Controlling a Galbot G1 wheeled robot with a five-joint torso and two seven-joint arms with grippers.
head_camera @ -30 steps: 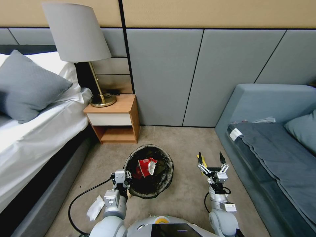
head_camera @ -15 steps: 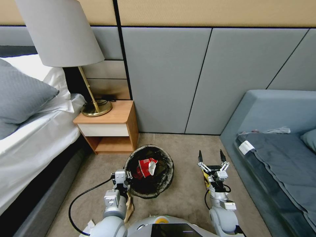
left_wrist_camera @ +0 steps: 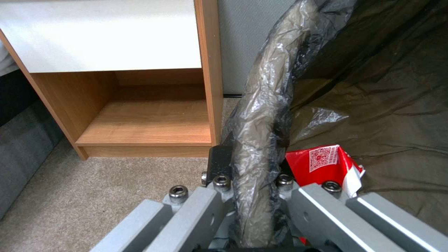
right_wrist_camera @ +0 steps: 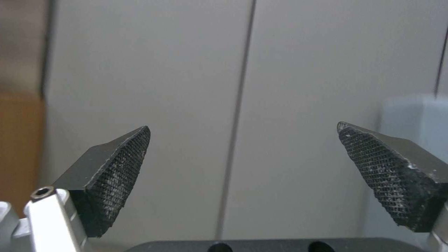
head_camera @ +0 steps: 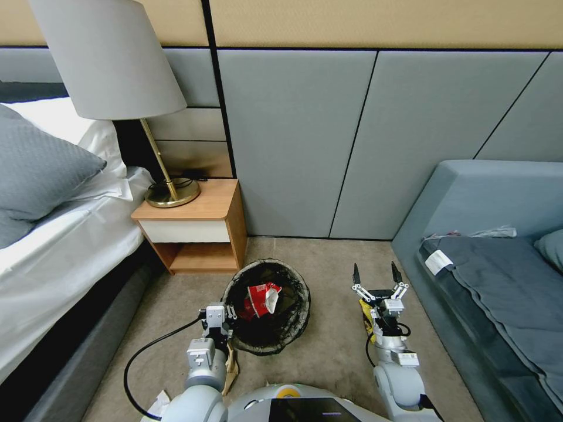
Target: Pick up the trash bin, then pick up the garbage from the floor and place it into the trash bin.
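The left gripper [head_camera: 216, 321] is clamped on the left rim of the round bag-lined trash bin [head_camera: 267, 305], while the right gripper [head_camera: 378, 280], fingers spread and empty, hangs directly above a yellow wrapper [head_camera: 366, 315] lying lengthwise on the beige carpet floor [head_camera: 334, 351].

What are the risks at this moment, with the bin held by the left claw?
The left claw pinches only the bag-covered rim of the trash bin; the slick plastic might slip, and the red wrapper could spill. The open right claw hovers over a yellow wrapper it partly hides, so a blind grasp may miss. The nightstand stands close to the bin.
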